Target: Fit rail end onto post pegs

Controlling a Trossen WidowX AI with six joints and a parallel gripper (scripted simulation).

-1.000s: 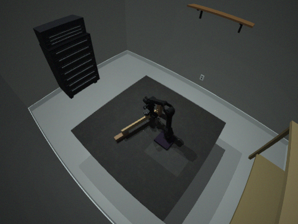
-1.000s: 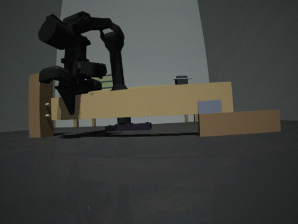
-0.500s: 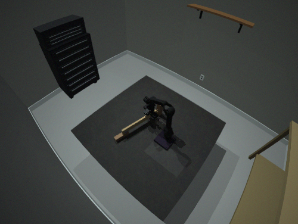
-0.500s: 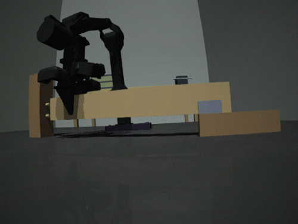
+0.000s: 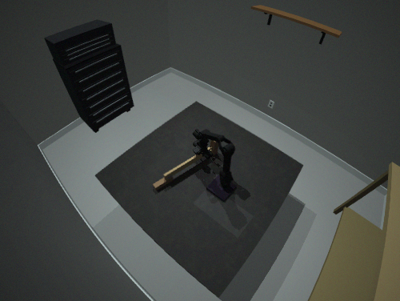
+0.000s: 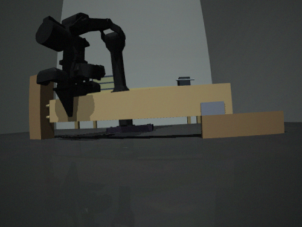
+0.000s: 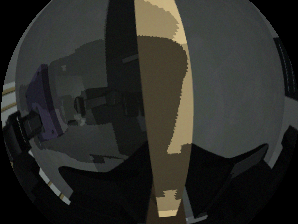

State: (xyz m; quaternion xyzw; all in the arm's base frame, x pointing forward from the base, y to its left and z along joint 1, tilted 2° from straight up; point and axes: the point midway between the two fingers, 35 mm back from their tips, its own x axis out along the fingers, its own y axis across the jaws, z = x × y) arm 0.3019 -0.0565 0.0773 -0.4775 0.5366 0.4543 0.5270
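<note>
The wooden rail [image 5: 182, 167] [image 6: 145, 104] [image 7: 162, 90] is raised off the table and looks nearly level. Its far end sits at the grey-blue bracket [image 6: 212, 108] on the low footboard block [image 6: 244, 124] [image 5: 158, 185]. My gripper [image 6: 70, 112] [image 7: 164, 141] is shut on the rail close to its near end, one finger on each side. The near end is close beside the post [image 6: 34, 108]. Short lengths of the upper peg [image 6: 48, 105] and lower peg [image 6: 48, 117] show left of the rail end. Whether they have entered the holes is hidden.
The arm's purple base [image 5: 221, 188] [image 6: 130, 128] [image 7: 44, 100] stands to one side of the rail. A dark drawer cabinet [image 5: 100, 84] stands far off by the wall. A wooden piece of furniture [image 5: 348, 256] is at the lower right of the top view.
</note>
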